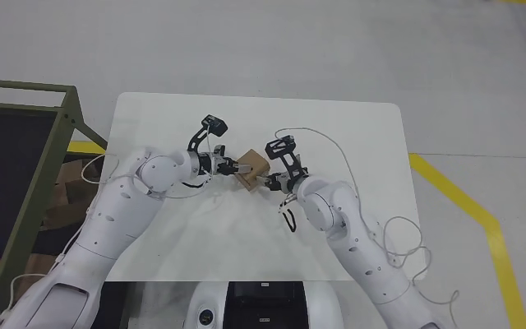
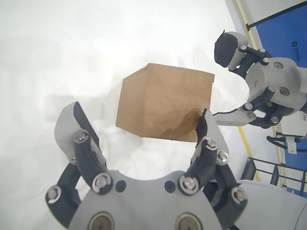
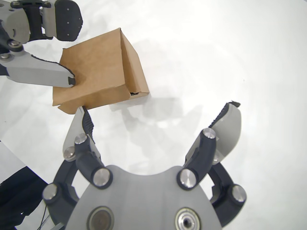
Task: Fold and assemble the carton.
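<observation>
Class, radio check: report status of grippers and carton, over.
Left gripper open, one finger on carton. Right gripper open, fingertip at carton's edge. Carton box-shaped, on table between them. No obstruction seen.

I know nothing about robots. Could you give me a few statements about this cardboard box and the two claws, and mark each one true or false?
1. The brown carton rests on the white table. True.
2. Both grippers are shut. False: the left gripper and the right gripper are both open.
3. The carton lies between the two grippers. True.
4. The carton is a flat sheet. False: it is folded up into a box shape.
</observation>
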You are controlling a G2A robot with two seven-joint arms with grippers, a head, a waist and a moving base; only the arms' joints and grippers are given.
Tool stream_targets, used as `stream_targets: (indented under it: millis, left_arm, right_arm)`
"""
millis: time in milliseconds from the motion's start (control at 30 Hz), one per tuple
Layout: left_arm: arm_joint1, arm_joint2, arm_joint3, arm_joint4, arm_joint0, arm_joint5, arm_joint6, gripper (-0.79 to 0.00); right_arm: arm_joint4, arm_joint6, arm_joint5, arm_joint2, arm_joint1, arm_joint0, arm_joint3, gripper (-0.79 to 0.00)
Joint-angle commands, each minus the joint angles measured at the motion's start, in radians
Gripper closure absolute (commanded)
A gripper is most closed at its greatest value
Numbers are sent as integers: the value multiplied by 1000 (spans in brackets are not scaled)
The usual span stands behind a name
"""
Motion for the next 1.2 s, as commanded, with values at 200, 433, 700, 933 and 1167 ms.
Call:
stream_targets:
  millis: [200,433,700,933,1167]
  left_arm:
    - [-4,9,18,-9,-9,-1,-12,-785]
    - [-8,21,32,-10,-20,3,-19,-785]
    - [-11,20,36,-27,-21,-2,-4,-785]
    - [-11,10,44,-44,-20,-10,-8,-785]
    - [-12,11,48,-47,-20,-24,-10,-785]
  right_arm:
    - [2,-7,14,-9,-5,16,21,-785]
    - [5,-7,15,-8,-7,18,28,-785]
    - [4,-5,11,-13,-9,24,37,-785]
    - [2,-6,11,-17,-11,28,42,-785]
    - [5,-6,17,-26,-17,45,59,-785]
